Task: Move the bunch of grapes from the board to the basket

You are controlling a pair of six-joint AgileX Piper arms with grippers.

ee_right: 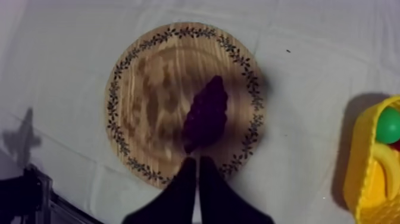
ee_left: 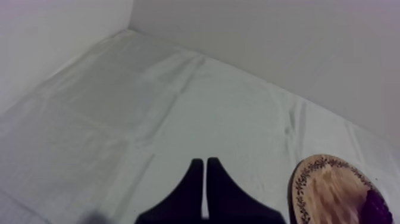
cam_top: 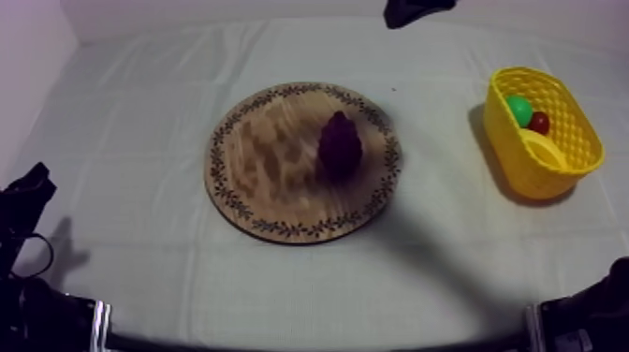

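**Right end effector** (ee_right: 196,159): the fingers lie together as a narrow wedge, closed on nothing. It hangs above the near rim of the wooden board (ee_right: 152,89).

**Target position:** the bunch of grapes (ee_right: 205,116) lies on the board directly ahead of the fingertips. Its near end is just beyond them. Its long axis runs almost in line with the fingers, with the far end slanted slightly toward the yellow basket (ee_right: 356,170).

**Left end effector** (ee_left: 205,162): also closed and empty. From it, the grapes sit across the board, at the far side. The right arm is judged the nearer one.

**Clearance:** bare tabletop (ee_right: 309,71) separates the board's rim from the basket, which stands well apart to the side of the right end effector. No obstacle lies between them. The basket already holds a green toy fruit (ee_right: 390,124), so the release is best aimed at its open part.

**Next move (judgement):** open the fingers, then descend across the short axis of the bunch.
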